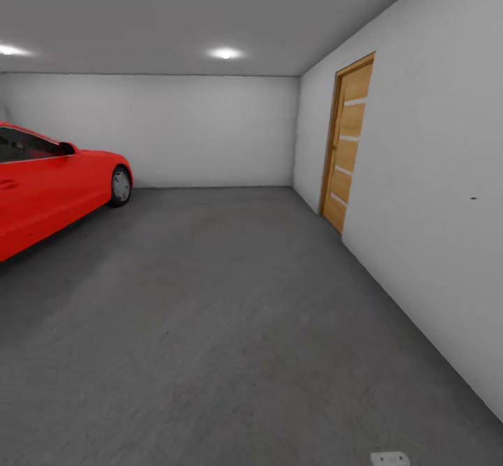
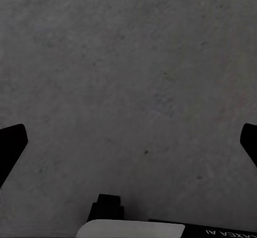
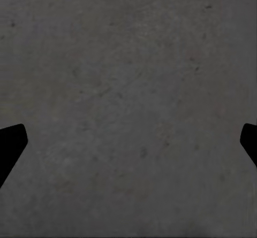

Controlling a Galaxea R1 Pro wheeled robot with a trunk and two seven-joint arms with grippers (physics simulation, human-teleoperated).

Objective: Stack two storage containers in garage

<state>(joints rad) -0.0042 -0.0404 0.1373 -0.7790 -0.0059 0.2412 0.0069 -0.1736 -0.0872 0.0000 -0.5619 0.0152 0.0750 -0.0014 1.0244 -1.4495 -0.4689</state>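
Note:
I am in the garage, with pale grey walls and a dark grey speckled concrete floor (image 1: pixel 230 298). The two storage containers are out of view. In the left wrist view my left gripper (image 2: pixel 128 141) is open, its black fingertips (image 2: pixel 10 141) spread wide over bare concrete with nothing between them. My right gripper (image 3: pixel 128 141) is open too, its fingertips (image 3: pixel 10 141) far apart above the same concrete floor (image 3: pixel 128 88), holding nothing.
A red car (image 1: pixel 49 186) is parked at the left. An orange-brown wooden door (image 1: pixel 347 141) with frosted stripes is shut in the right wall (image 1: pixel 433 193). The back wall (image 1: pixel 181 130) lies ahead. Two ceiling lights (image 1: pixel 225 53) are on. A small white piece of the robot (image 1: pixel 390 458) shows at the bottom edge.

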